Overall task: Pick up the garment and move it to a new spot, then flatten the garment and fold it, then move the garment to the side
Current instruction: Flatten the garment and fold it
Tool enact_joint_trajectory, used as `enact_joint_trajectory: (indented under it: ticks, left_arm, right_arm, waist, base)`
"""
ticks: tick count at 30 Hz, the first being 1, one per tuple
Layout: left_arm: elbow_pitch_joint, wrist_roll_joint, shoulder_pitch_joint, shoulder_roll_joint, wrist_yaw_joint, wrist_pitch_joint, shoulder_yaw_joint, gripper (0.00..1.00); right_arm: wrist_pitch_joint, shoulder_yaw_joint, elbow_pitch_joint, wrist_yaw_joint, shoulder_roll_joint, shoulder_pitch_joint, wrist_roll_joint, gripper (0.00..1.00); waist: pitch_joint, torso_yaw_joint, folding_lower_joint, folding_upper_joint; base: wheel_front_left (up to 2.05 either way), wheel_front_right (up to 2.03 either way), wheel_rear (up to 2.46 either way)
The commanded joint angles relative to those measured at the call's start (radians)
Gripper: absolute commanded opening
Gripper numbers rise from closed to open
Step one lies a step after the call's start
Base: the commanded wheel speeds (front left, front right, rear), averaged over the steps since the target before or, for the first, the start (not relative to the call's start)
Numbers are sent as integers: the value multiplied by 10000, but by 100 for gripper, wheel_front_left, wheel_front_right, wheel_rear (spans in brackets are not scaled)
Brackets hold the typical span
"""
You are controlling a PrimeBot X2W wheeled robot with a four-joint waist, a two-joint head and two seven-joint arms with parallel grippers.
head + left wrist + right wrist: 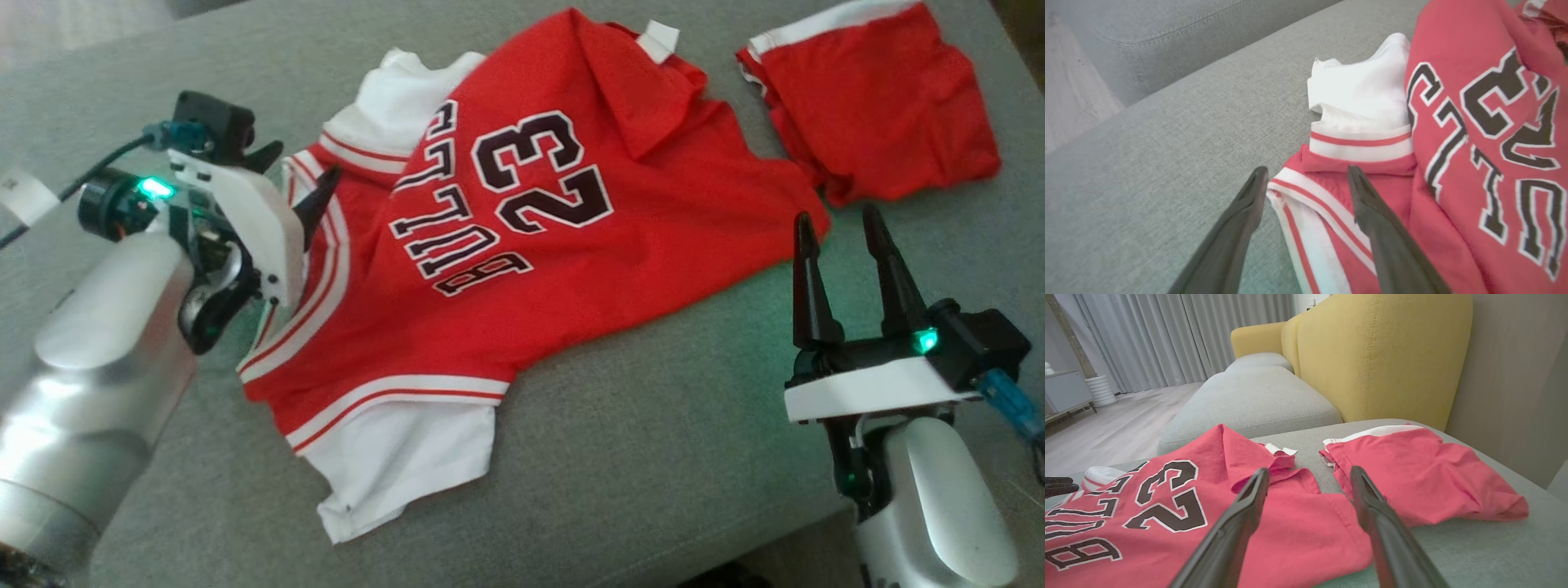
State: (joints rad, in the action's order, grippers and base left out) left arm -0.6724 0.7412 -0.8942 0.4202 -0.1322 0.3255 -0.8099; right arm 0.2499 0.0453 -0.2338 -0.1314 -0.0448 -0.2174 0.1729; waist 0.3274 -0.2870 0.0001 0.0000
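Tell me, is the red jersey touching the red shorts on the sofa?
Touching. In the head view the grey gap between the jersey and the shorts closes where the shorts' lower corner meets the jersey's hem.

Hidden: jersey (571, 269) trim behind left pincer (295, 175); shorts (873, 106) cut by top edge.

light: soft daylight is coming through the curtains (1147, 335), filling every view | shadows: lying faint | glow: green lamp on the right gripper (838, 214) is tinting the cushion (735, 335) | glare: left forearm (106, 343) is gleaming | focus: wrist views' bottom edges are blurring, reds are washing out pink
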Motion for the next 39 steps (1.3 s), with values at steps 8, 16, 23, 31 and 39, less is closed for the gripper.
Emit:
enact_joint_trajectory:
  ticks: [8, 16, 23, 31, 39]
  left_arm:
    - [-614, 612, -862, 696, 16, 428, -924, 100]
    - [-1429, 466, -1678, 847, 102, -1020, -1045, 0]
    - [-2527, 0, -2578, 845, 1201, -2968, -556, 0]
    - [-3662, -251, -3595, 767, 2072, -4645, -148, 70]
    - [-4219, -415, -3560, 66, 1768, -5358, -430, 100]
  right_arm:
    - [117, 239, 563, 7, -55, -240, 207, 100]
    - [117, 112, 601, 7, -55, -324, 161, 100]
    - [118, 134, 595, 7, -55, -418, 81, 100]
    - [118, 300, 523, 7, -55, -554, -47, 100]
    - [118, 192, 494, 7, -54, -684, -230, 100]
  waist:
    - [329, -459, -1, 0]
    - [348, -281, -1, 0]
    - [395, -78, -1, 0]
    - [515, 41, -1, 0]
    - [276, 627, -1, 0]
  base:
    - [0, 0, 0]
    - [0, 0, 0]
    - [0, 0, 0]
    - [0, 0, 0]
    - [0, 0, 0]
